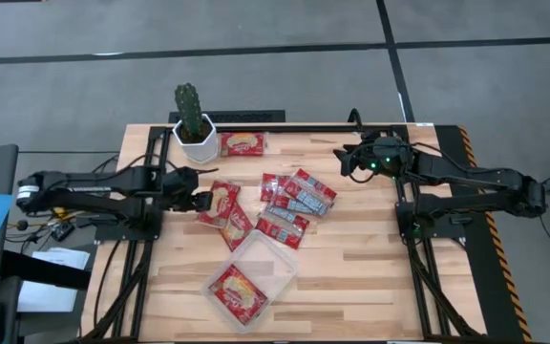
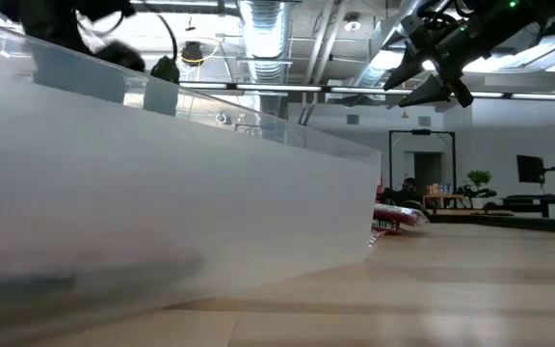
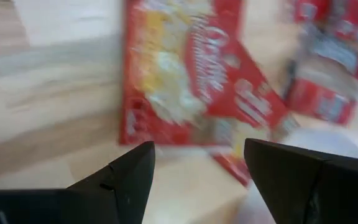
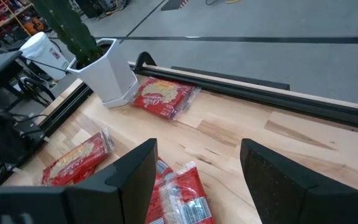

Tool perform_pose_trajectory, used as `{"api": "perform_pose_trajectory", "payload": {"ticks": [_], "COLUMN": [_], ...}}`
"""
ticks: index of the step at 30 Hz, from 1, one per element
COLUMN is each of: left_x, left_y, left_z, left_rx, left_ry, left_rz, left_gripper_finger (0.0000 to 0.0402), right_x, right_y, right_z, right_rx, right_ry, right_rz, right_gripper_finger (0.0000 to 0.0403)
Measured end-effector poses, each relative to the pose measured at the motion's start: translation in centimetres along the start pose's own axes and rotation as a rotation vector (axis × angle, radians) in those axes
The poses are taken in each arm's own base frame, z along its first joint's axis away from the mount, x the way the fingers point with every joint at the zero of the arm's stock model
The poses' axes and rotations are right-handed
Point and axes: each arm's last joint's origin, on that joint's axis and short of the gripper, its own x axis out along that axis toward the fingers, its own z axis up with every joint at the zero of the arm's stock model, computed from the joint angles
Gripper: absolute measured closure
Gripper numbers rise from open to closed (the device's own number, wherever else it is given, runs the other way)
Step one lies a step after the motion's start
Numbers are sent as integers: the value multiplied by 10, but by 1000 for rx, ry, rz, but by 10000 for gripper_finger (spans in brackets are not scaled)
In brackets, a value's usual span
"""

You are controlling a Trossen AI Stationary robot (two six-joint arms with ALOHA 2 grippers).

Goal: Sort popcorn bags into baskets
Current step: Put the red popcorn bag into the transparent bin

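Note:
Red popcorn bags lie flat on the wooden table: a pile (image 1: 294, 203) at the middle, two overlapping ones (image 1: 225, 212) left of it, and one (image 1: 242, 143) by the far edge. The clear tray (image 1: 273, 250) sits near the near edge with one bag (image 1: 237, 291) inside. My left gripper (image 1: 199, 201) is open and well above the table, just left of the overlapping bags. In the left wrist view the nearer bag (image 3: 179, 74) lies ahead of the open left gripper (image 3: 197, 168), untouched. My right gripper (image 1: 347, 161) is open and hangs high over the table's far right part, also seen as the right gripper (image 2: 432, 72) in the low view.
A white pot with a cactus (image 1: 196, 129) stands at the far left, next to the lone bag (image 4: 163, 96). The tray's wall (image 2: 162, 212) fills the left of the low view. Bare wood (image 1: 370, 258) lies right of the tray.

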Motion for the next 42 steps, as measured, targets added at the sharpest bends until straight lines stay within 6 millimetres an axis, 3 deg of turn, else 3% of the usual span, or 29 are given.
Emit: {"api": "perform_pose_trajectory", "payload": {"ticks": [11,26,31,39,42], "left_x": [43,79,84,91,91], "left_y": [47,78,80,81,79], "left_z": [14,7,6,7,9], "left_rx": [-34,-160,-174,-175,-192], "left_ry": [-92,-63,-46,-62,-80], "left_rz": [28,-179,-139,-108,-134], "left_gripper_finger": [165,175,231,376,390], "right_x": [0,0,0,0,0], "right_y": [0,0,0,0,0], "right_z": [0,0,0,0,0], "right_rx": [1,1,1,1,1], "right_ry": [-2,-2,-5,-6,-6], "right_rz": [1,0,-4,-5,-5], "right_gripper_finger": [148,148,148,148,148]}}
